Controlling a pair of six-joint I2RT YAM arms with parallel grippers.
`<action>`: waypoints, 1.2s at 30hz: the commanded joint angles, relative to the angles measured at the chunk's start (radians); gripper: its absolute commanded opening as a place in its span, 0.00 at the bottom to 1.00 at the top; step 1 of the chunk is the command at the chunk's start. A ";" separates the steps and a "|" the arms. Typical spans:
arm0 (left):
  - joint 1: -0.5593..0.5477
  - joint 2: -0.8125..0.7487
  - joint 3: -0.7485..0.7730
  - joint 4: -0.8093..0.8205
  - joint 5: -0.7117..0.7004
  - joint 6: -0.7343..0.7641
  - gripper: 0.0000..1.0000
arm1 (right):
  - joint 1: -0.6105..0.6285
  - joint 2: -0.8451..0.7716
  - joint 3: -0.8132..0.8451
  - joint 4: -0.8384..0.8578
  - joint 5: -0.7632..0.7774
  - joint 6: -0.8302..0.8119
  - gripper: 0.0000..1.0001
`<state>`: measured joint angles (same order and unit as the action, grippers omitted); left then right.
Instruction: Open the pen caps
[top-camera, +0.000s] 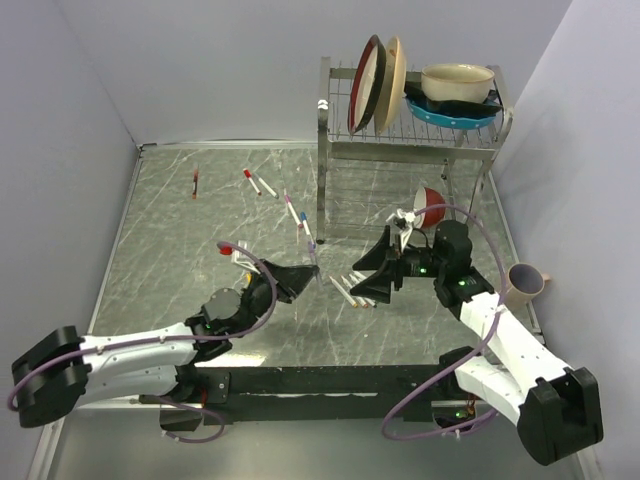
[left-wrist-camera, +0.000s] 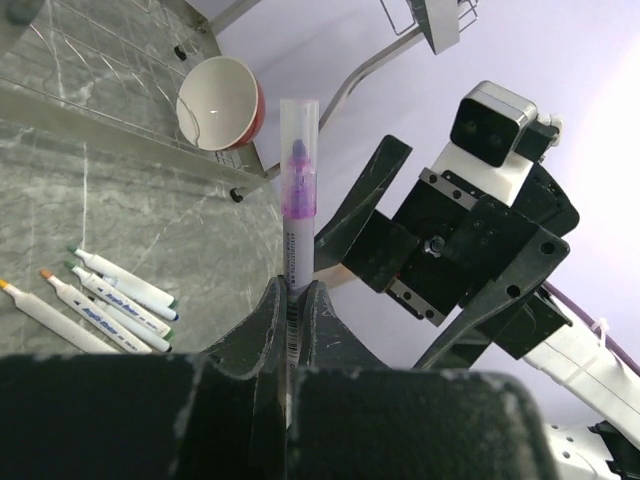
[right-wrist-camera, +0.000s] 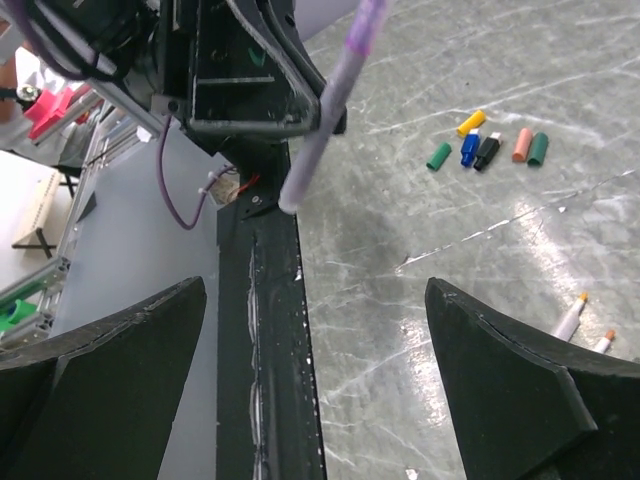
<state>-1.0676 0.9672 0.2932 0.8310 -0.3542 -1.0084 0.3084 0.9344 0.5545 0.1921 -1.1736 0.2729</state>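
My left gripper (left-wrist-camera: 297, 292) is shut on a white pen (left-wrist-camera: 296, 245) that points up and away from it. The pen's far end carries a clear lilac cap (left-wrist-camera: 298, 150) with a purple tip showing inside. In the top view the left gripper (top-camera: 303, 272) holds this pen (top-camera: 313, 248) at mid-table. My right gripper (top-camera: 362, 276) faces it a short way to the right, open. From the right wrist, the pen (right-wrist-camera: 325, 110) hangs above and beyond the open gripper (right-wrist-camera: 315, 335), with nothing between the fingers (right-wrist-camera: 540, 370). Several loose pen caps (right-wrist-camera: 490, 148) lie together on the table.
Several uncapped pens (top-camera: 350, 292) lie below the grippers, also visible from the left wrist as white pens (left-wrist-camera: 110, 300). More capped pens (top-camera: 268, 187) are scattered at the back. A dish rack (top-camera: 335, 150) with plates and bowls stands back right, a red bowl (top-camera: 428, 205) under it, a pink mug (top-camera: 525, 285) at right.
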 joint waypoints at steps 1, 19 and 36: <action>-0.031 0.068 0.073 0.144 -0.071 -0.001 0.01 | 0.044 0.027 -0.008 0.072 0.048 0.040 0.96; -0.140 0.320 0.169 0.298 -0.085 0.022 0.01 | 0.107 0.104 -0.018 0.125 0.103 0.112 0.62; -0.140 0.196 0.185 0.111 -0.134 0.171 0.83 | 0.115 0.119 0.035 -0.025 -0.029 -0.109 0.00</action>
<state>-1.2087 1.2209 0.4309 0.9882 -0.4644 -0.9100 0.4149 1.0428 0.5465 0.2043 -1.1320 0.2619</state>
